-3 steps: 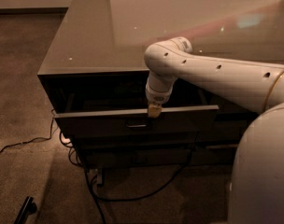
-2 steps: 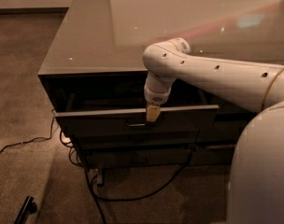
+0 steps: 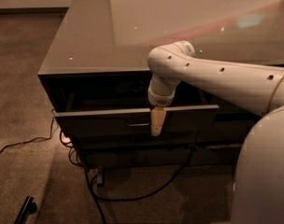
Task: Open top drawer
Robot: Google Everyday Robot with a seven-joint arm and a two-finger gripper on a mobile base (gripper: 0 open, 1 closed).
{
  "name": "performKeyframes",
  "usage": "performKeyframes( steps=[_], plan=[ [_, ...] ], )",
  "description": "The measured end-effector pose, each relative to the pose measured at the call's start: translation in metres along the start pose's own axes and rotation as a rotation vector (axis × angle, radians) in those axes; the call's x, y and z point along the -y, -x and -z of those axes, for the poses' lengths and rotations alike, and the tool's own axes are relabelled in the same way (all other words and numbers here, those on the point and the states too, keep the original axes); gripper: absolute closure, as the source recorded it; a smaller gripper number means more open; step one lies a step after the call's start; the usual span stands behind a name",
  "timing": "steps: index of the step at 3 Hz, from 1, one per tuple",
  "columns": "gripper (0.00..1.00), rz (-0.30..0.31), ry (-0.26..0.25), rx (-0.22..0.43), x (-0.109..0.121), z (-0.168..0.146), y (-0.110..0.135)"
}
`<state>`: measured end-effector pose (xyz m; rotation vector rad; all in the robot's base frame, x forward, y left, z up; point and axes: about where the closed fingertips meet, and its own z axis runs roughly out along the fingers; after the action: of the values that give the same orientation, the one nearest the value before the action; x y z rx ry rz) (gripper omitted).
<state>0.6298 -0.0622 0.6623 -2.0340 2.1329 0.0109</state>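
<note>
inspecting the top drawer (image 3: 95, 122), we are finding it standing part-way out of the cabinet (image 3: 86, 45), with a dark gap showing behind its front. the gripper (image 3: 157, 122) is hanging over the front's upper edge, just beside the handle (image 3: 137, 123); we are unable to tell how its jaws are standing. we are judging the opening as begun, with more travel probably left. we are counting one drawer pulled out, one handle, one gripper, and several cables (image 3: 146, 190) on the floor below.
</note>
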Motion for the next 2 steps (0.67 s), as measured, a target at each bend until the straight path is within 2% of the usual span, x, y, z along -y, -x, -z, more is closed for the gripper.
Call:
performKeyframes(
  steps=[1,2],
  plan=[
    [0.0,-0.029,0.039,-0.012,-0.013,-0.013,-0.016],
    [0.18,-0.051,0.067,-0.024,-0.026,-0.02,-0.031]
  ],
)
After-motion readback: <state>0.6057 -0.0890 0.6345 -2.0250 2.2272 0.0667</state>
